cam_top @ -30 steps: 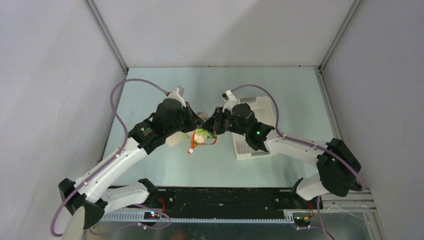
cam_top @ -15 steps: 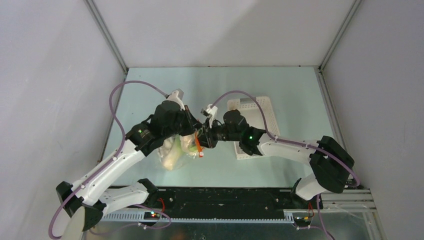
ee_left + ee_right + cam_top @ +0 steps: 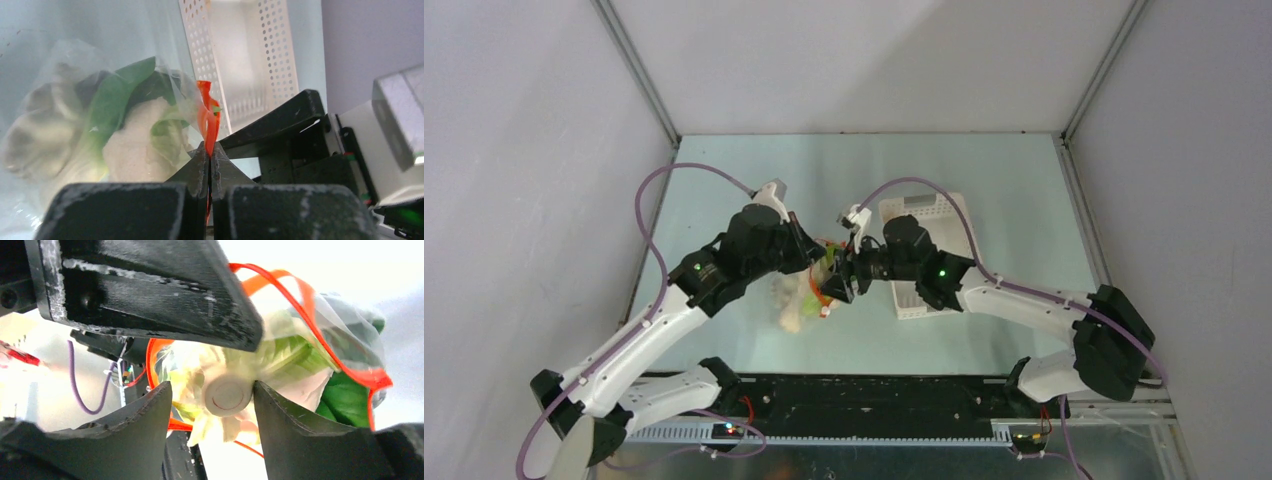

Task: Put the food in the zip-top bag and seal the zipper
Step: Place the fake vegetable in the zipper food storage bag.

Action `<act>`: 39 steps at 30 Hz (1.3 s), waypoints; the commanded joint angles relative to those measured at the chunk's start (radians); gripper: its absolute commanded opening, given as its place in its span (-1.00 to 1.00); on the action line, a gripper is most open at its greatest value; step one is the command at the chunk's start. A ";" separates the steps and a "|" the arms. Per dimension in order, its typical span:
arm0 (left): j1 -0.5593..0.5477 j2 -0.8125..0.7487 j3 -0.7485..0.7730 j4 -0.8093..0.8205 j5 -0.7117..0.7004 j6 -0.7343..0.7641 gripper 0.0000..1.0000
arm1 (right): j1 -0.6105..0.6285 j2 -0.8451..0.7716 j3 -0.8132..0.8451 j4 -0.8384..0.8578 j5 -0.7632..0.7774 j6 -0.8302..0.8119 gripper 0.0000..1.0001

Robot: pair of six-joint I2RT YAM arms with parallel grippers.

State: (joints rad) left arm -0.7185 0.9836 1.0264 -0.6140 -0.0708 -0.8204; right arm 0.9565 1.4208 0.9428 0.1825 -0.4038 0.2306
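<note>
1. Left gripper (image 3: 209,150): fingers pressed together at the lower centre of the left wrist view, pinching the red-orange zipper (image 3: 207,112). The strip stands upright above the fingertips.
2. Zip-top bag (image 3: 55,70): clear crinkled plastic fills the left half of the left wrist view. In the top view it sits at frame centre, just below the two grippers where they meet.
3. Food inside the bag: the bok choy (image 3: 115,95) shows green leaves and a white stem, with the pale lumps (image 3: 30,130) to its left.
4. Right gripper (image 3: 212,390): fingers spread across the lower part of the right wrist view. The round white stem end, behind plastic, shows in the gap. Whether the pads touch the bag cannot be told.
5. White perforated basket (image 3: 200,55): upper centre of the left wrist view, beyond the bag.
</note>
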 commanded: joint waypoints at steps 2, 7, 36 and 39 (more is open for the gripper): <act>-0.011 -0.053 0.004 0.080 -0.046 0.000 -1.00 | -0.067 -0.083 0.042 -0.066 -0.017 0.113 0.35; -0.010 -0.054 -0.009 0.087 -0.049 0.003 -1.00 | -0.086 -0.146 0.042 -0.126 0.037 0.119 0.57; -0.010 -0.021 -0.020 0.210 0.127 -0.025 -1.00 | 0.014 0.052 0.070 -0.037 0.106 0.147 -0.11; -0.011 -0.020 -0.024 0.214 0.142 -0.034 -0.99 | 0.018 0.066 0.070 0.013 0.161 0.195 -0.06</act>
State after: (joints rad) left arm -0.7223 0.9802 0.9886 -0.5289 -0.0154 -0.8211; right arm 0.9688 1.4651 0.9726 0.0994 -0.3573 0.3695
